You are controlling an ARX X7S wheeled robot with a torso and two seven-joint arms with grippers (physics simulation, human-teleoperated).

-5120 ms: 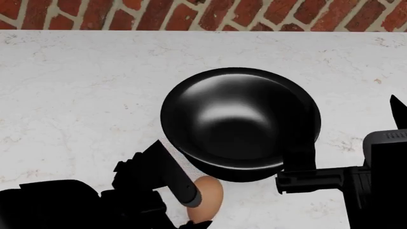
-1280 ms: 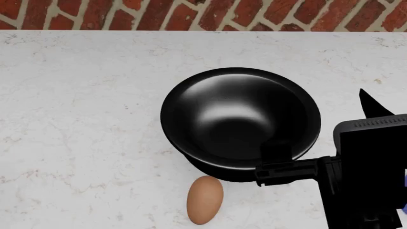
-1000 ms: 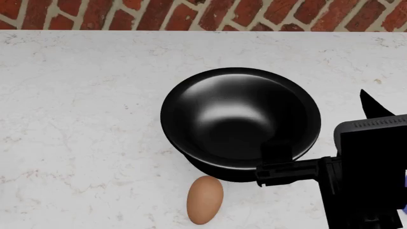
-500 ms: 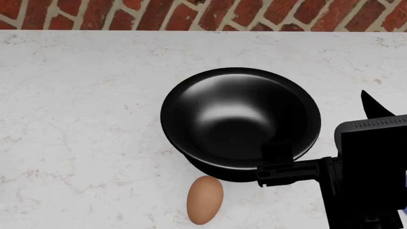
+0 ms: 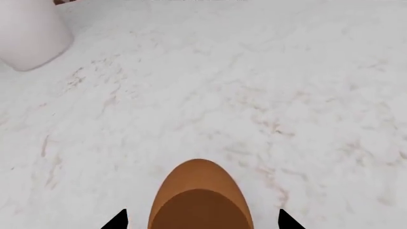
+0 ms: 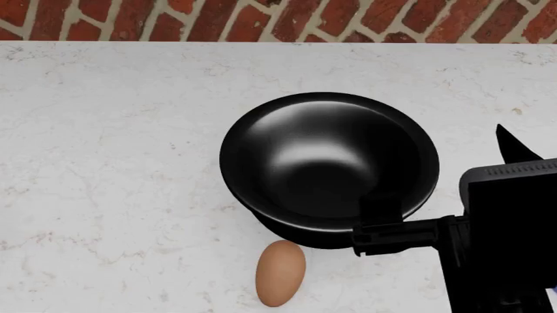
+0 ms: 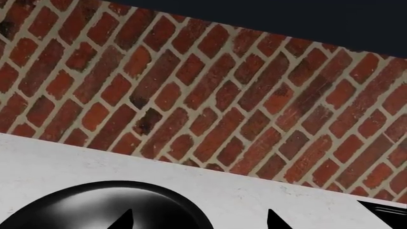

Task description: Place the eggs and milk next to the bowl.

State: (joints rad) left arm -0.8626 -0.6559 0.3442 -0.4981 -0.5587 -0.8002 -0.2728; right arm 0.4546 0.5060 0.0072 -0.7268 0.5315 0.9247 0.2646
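The black bowl (image 6: 327,163) stands in the middle of the white marble counter (image 6: 113,130). One brown egg (image 6: 280,272) lies on the counter just in front of the bowl, nearly touching its base. My right gripper (image 6: 439,168) is open and empty at the bowl's right rim. In the right wrist view its fingertips (image 7: 198,219) are spread, one over the bowl's rim (image 7: 95,207). My left gripper (image 5: 200,220) is out of the head view. It is open around an egg (image 5: 200,191) lying on the counter, with a gap on each side. The milk is out of view.
A red brick wall (image 6: 261,19) runs along the counter's far edge and fills the right wrist view (image 7: 222,95). A white rounded object (image 5: 28,33) stands on the counter beyond the egg in the left wrist view. My right arm (image 6: 505,241) covers the near right corner.
Five seconds ago my left gripper was at the egg beside the bowl; it has since left the head view. My right arm moved left toward the bowl, then barely drifted in the last second.
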